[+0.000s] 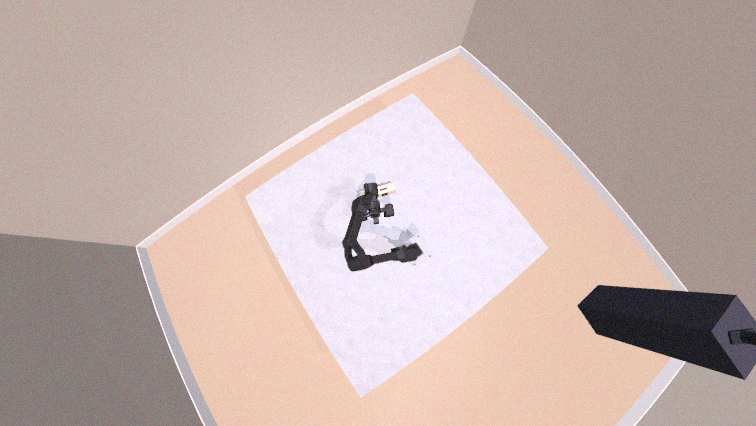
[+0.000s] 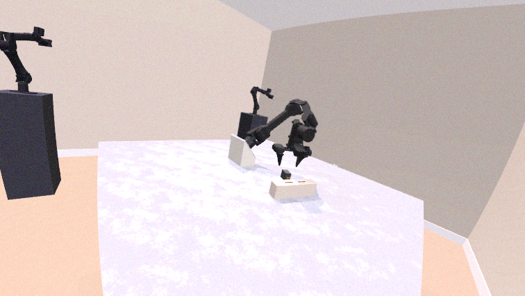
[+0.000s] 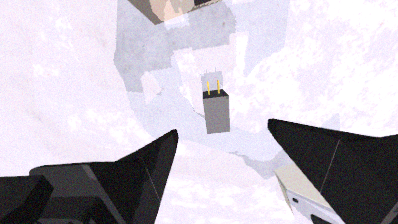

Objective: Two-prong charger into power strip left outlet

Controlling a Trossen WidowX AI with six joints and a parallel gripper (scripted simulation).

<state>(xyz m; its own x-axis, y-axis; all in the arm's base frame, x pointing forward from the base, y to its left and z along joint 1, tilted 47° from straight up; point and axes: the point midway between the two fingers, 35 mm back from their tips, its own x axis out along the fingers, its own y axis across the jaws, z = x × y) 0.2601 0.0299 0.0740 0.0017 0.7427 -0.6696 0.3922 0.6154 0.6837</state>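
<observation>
My arm [image 1: 353, 224] [image 2: 280, 118] is hiding part of the strip [image 1: 387, 188] [image 2: 293, 189] [image 3: 172, 10] from above; the wrist view is cropping it. My fingers [image 2: 289, 161] are standing wide, empty, above the charger [image 2: 285, 174] [image 3: 217, 114], beside the strip.

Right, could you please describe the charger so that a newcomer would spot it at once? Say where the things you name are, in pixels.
On the pale tabletop [image 1: 465, 227] [image 2: 220, 228], find the long cream power strip [image 1: 387, 188] [image 2: 294, 190]. Beside it sits the charger [image 2: 285, 174] [image 3: 217, 114], a small dark block, set apart by its two yellow prongs.
</observation>
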